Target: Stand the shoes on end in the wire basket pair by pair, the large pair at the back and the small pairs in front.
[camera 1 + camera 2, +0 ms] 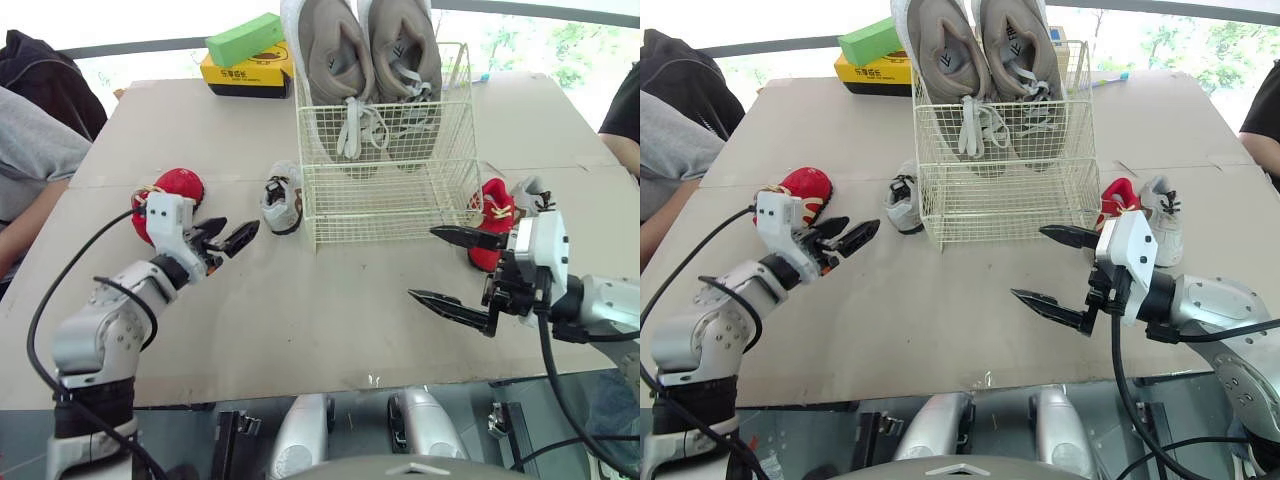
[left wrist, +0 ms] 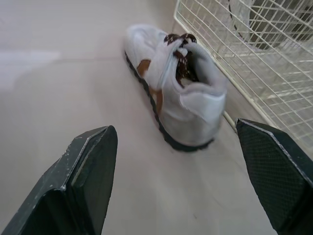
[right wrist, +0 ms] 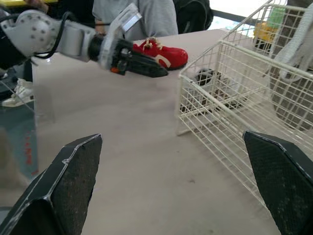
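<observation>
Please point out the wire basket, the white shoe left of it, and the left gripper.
wire basket point(image 1: 390, 205), left eye view, front wall
white shoe point(image 2: 195, 115), left wrist view, heel side
left gripper point(image 1: 238, 229), left eye view, between its fingertips

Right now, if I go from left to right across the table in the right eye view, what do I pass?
Red shoe → left gripper → small white shoe → wire basket → second red shoe → second white shoe.
</observation>
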Controlling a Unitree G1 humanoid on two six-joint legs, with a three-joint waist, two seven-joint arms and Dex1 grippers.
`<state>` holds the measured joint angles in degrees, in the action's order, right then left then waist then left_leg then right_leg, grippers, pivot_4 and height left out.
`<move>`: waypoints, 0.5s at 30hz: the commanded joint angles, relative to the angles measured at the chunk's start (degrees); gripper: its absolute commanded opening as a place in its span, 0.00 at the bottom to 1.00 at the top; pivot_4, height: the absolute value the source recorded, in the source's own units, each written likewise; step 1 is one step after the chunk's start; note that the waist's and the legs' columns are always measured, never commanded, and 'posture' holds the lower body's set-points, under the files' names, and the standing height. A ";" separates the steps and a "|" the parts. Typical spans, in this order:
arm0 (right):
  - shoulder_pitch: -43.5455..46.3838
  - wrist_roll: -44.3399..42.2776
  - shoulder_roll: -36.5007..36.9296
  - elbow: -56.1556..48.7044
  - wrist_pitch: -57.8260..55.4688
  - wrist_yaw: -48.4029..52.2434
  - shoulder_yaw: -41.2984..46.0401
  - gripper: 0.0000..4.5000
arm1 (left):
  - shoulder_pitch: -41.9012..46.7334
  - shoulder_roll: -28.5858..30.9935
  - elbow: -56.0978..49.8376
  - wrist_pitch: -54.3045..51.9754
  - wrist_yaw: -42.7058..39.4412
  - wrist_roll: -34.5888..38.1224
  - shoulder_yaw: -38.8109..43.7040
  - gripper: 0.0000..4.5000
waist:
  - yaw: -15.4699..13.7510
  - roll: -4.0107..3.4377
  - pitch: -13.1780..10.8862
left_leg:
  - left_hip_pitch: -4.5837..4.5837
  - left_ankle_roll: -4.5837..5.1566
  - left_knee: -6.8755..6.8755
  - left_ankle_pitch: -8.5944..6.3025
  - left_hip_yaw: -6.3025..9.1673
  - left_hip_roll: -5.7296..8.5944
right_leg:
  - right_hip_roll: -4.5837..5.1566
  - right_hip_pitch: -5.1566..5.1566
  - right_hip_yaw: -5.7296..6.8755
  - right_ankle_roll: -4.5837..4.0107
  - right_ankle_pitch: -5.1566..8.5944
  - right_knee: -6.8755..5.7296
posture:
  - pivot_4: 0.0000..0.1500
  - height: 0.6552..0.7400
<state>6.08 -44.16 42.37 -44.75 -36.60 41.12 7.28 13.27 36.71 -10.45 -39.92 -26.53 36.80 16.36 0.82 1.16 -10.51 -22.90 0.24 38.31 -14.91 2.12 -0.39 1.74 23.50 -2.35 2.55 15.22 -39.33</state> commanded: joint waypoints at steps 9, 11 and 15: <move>-1.13 2.54 -0.38 -2.24 2.55 -2.28 0.83 0.99 | 2.11 -11.55 -3.06 10.95 12.69 -16.13 -8.68 0.93 | -0.27 0.03 0.02 | -0.14 0.07 -0.09 -0.05 0.02 -0.02 | 0.15 -0.01 0.05 0.08 -0.06 0.38 | 1.00 1.00; -1.03 1.77 -0.94 -2.50 2.22 -3.30 0.90 1.00 | 1.46 -13.39 -2.84 12.08 13.01 -17.18 -8.95 0.87 | -0.27 0.05 0.03 | -0.16 0.10 -0.06 -0.07 0.00 -0.01 | 0.16 -0.02 0.04 0.13 -0.09 0.39 | 1.00 1.00; -1.39 2.38 -0.40 -2.68 2.46 -3.11 0.49 1.00 | -0.24 -16.45 -2.20 14.35 13.13 -18.52 -10.03 0.53 | -0.12 0.05 0.03 | -0.13 0.12 -0.05 -0.08 -0.04 0.00 | 0.14 -0.02 0.02 0.15 -0.11 0.37 | 1.00 1.00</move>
<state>4.81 -41.62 41.56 -45.03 -35.01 38.17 7.16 13.70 20.64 -10.78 -27.64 -13.44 19.18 6.51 0.70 1.21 -10.48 -23.03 0.35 38.27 -14.98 2.08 -0.39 1.88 23.47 -2.33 2.70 15.12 -38.96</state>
